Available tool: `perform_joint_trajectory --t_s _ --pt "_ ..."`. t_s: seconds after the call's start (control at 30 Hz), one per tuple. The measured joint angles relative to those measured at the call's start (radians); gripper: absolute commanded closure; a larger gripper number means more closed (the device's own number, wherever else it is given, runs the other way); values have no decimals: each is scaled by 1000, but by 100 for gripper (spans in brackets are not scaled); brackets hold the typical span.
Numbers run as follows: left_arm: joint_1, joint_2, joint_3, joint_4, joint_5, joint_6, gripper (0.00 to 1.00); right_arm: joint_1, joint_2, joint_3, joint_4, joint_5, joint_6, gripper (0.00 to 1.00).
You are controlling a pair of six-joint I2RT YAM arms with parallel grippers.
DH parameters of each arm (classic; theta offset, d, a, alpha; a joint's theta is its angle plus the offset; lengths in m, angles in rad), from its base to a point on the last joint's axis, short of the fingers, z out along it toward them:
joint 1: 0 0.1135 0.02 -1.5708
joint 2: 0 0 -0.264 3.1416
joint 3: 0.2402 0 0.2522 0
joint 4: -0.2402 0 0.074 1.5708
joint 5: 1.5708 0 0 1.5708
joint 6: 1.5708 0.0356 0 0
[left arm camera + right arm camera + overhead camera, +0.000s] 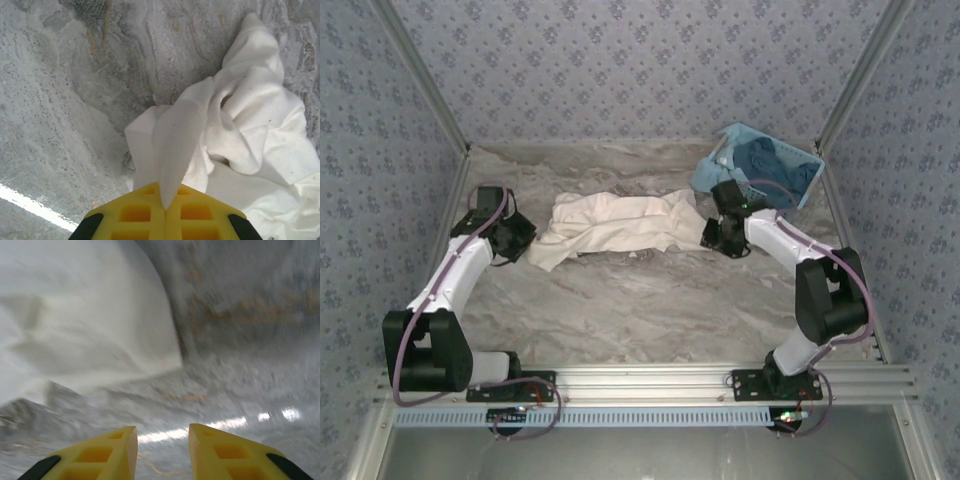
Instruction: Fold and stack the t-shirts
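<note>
A cream t-shirt [612, 226] lies crumpled across the middle of the marbled table. My left gripper [525, 236] sits at its left end, shut on a fold of the cloth; in the left wrist view that fold [176, 145] rises from between the closed yellow fingers [135, 212]. My right gripper [712, 238] hovers at the shirt's right end. In the right wrist view its yellow fingers [112, 447] stand apart with bare table between them, and the shirt's edge [85, 330] lies ahead to the upper left.
A light blue lattice basket [756, 165] holding dark blue cloth stands tipped at the back right, close behind my right arm. Patterned walls enclose the table on three sides. Bare marbled surface [640, 300] stretches in front of the shirt.
</note>
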Motion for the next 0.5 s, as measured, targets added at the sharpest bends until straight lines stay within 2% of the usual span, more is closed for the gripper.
perform_joint_trajectory --t_s 0.13,0.43,0.5 --pt "0 0 -2 -3 7 0 100 -8 45 -60 58 -31 19 66" --pt "0 0 -2 -3 14 0 100 -65 126 -20 165 -59 19 65" --pt "0 0 -2 -3 15 0 100 -68 140 -3 178 -65 18 68"
